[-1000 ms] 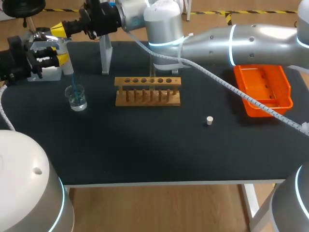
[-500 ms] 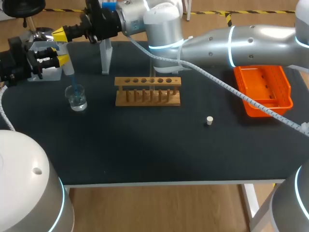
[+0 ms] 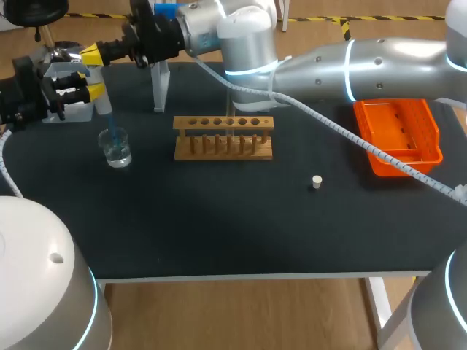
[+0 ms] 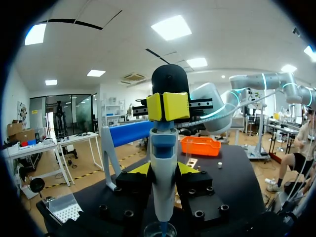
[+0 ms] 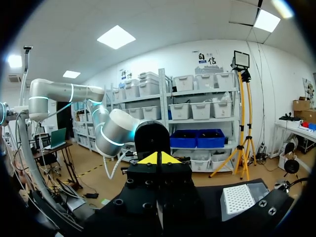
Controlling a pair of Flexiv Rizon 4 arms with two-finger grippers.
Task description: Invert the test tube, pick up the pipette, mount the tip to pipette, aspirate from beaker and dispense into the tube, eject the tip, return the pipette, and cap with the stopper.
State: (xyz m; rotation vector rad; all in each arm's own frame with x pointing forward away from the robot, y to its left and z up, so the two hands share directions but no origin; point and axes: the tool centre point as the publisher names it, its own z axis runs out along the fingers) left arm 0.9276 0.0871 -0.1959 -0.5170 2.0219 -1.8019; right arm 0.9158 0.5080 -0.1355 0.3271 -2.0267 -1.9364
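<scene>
Looks like the aspirating step. Hold the pipette point(image 3: 101, 98) upright in the left claw point(image 3: 93, 82), clamped on its body from both sides, with the blue tip point(image 3: 109, 125) dipped in the beaker point(image 3: 117, 149) at the left of the worktop point(image 3: 219, 219). Rest the right claw point(image 3: 90, 53), pinched together and empty, on the pipette's top. Release the plunger slowly, straight along the axis, to draw without bubbles. Avoid any sideways push, likely to tilt the pipette or nudge the beaker. Lift clear before heading for the wooden rack point(image 3: 223, 137) nearby.

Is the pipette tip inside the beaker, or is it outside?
Inside: the blue tip of the pipette passes below the rim of the beaker.
</scene>
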